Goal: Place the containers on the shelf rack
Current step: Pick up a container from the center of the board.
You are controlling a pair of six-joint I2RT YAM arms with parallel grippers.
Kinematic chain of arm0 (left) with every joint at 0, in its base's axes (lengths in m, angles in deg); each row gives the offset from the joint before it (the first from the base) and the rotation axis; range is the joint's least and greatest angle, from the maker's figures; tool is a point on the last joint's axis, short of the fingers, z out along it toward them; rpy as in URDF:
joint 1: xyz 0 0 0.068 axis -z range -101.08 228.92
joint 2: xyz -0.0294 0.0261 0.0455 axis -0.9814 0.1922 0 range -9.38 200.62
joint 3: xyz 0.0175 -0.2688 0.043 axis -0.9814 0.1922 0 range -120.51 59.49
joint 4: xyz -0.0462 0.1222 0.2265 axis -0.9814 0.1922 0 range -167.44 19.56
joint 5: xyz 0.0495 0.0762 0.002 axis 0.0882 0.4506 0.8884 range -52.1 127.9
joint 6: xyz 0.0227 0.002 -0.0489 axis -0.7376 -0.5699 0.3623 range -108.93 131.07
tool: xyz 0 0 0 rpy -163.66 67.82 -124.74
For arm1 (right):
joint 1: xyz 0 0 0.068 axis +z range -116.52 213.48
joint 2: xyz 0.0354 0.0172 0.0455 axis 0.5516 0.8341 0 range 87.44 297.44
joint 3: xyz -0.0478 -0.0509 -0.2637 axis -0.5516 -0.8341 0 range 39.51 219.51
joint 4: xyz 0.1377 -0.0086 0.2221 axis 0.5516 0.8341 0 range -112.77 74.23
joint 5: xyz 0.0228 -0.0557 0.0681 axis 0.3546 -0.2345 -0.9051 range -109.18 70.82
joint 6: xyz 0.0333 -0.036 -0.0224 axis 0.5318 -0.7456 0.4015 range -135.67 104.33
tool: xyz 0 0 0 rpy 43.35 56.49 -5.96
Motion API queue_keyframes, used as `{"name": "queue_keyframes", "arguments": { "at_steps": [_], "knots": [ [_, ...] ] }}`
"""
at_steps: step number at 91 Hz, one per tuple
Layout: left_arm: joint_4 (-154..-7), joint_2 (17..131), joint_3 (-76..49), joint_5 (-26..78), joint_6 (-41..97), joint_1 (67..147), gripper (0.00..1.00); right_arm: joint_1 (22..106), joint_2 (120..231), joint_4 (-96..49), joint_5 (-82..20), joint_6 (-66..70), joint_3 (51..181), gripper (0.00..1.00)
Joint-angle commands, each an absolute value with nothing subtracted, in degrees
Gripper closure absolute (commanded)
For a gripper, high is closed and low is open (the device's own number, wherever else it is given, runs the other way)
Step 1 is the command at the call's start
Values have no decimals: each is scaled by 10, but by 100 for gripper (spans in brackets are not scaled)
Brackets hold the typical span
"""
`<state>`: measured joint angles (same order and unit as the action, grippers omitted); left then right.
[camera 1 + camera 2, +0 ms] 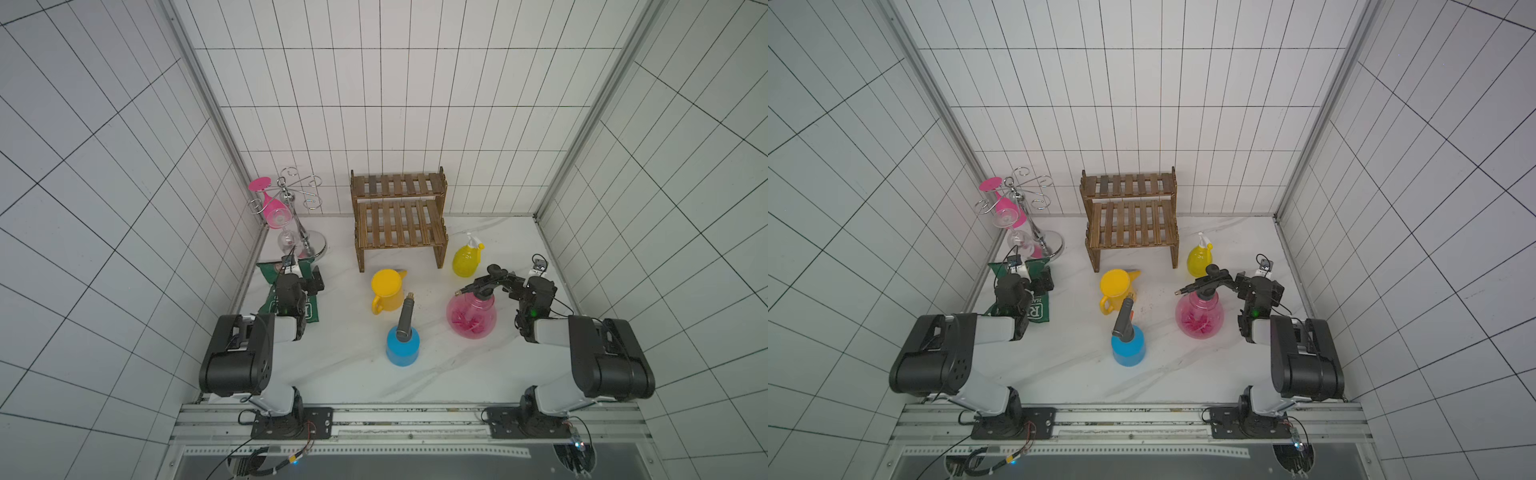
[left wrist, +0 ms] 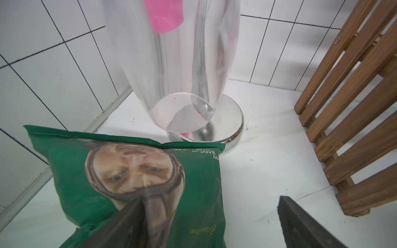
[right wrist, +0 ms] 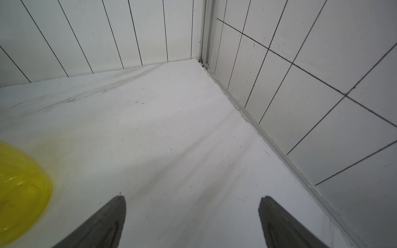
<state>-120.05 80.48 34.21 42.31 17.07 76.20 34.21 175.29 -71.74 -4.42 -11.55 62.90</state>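
Quick pass from my remote station. All four containers stand upright on the tabletop [image 1: 353, 374], none on the shelf rack [image 1: 401, 224] [image 1: 1131, 222] yet.

- Yellow watering can [image 1: 386, 291] [image 1: 1116, 291]: just in front of the rack's lower tier, handle pointing left and away from the rack. Opaque, so I can't see the contents.
- Small yellow bottle [image 1: 466, 259] [image 1: 1198, 259]: beside the rack's front right leg, white trigger on top. Its body is translucent, and I can't tell the fill.
- Pink sprayer [image 1: 471, 318] [image 1: 1199, 318]: in front of the rack and off to its right, farther out than the small yellow bottle. The body is clear, with darker pink pieces showing low inside. I can't tell what they are.
- Blue bottle [image 1: 402, 347] [image 1: 1128, 347]: farthest out in front of the rack, past the watering can, with a tall grey sprayer. Opaque, contents hidden.

Left jaws: spread apart and holding nothing, hovering over the green crisp bag [image 2: 133, 171] [image 1: 311, 311], which is out in front of the rack to its left. The chrome glass stand [image 1: 309, 245] with the pink wine glass [image 1: 272, 208] sits left of the rack.

Right jaws: spread apart with only bare tabletop between them. They are right of the pink sprayer's pump head, with the small yellow bottle [image 3: 19, 193] off to one side.
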Motion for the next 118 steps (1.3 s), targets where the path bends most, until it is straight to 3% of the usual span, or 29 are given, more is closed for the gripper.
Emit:
{"name": "queue_keyframes", "arguments": {
  "at_steps": [1, 59, 75, 93, 118],
  "knots": [
    [-1203, 797, 335, 412, 167, 764, 2, 340, 1751, -714, -45, -110, 626, 1],
    [-1203, 797, 334, 412, 168, 764, 2, 341, 1734, -705, -16, -96, 620, 1],
    [-1204, 797, 334, 412, 168, 764, 2, 343, 1701, -786, -16, -106, 570, 1],
    [-1203, 797, 334, 411, 168, 764, 2, 331, 1575, -463, 78, -52, 664, 1],
    [-1204, 798, 334, 412, 167, 764, 2, 315, 1448, -291, 63, -42, 729, 1]
  ]
}}
